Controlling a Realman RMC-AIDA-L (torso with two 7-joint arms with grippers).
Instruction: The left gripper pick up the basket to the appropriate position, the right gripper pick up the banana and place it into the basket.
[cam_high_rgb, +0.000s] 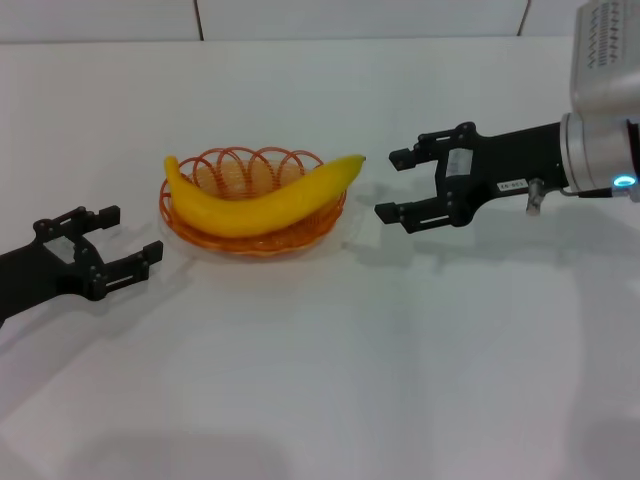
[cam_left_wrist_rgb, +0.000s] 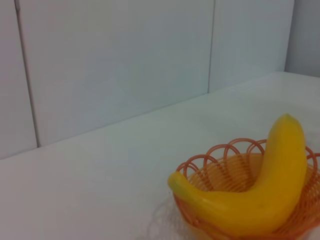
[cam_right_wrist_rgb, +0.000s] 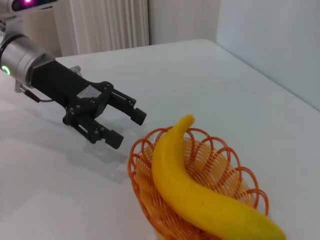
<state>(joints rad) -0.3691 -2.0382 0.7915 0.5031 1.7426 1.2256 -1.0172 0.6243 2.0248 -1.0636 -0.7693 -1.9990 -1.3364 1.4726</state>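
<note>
1. Resting across the basket, the banana lies lengthwise over the orange wire bowl, its ends passing beyond the scalloped rim on both sides; one end rises above the rim on the robot's left, the other points toward the right end effector.
2. The basket sits on the white table, a little left of centre in the head view, with bare surface all round it.
3. The left end effector hovers low just beside the basket on the robot's left, apart from the rim. Its two fingers are spread with nothing between them, tips pointing toward the basket.
4. The right end effector sits on the basket's other side, near the banana's tip but not touching it. Its fingers stand apart and hold nothing.
5. A strip of bare table separates each end effector from the basket's edge; the gap on the right is a little wider than that on the left.
6. The table's far edge meets a pale panelled wall, well behind the basket.
7. Broad open table spreads toward the robot, in front of the basket and both arms.
</note>
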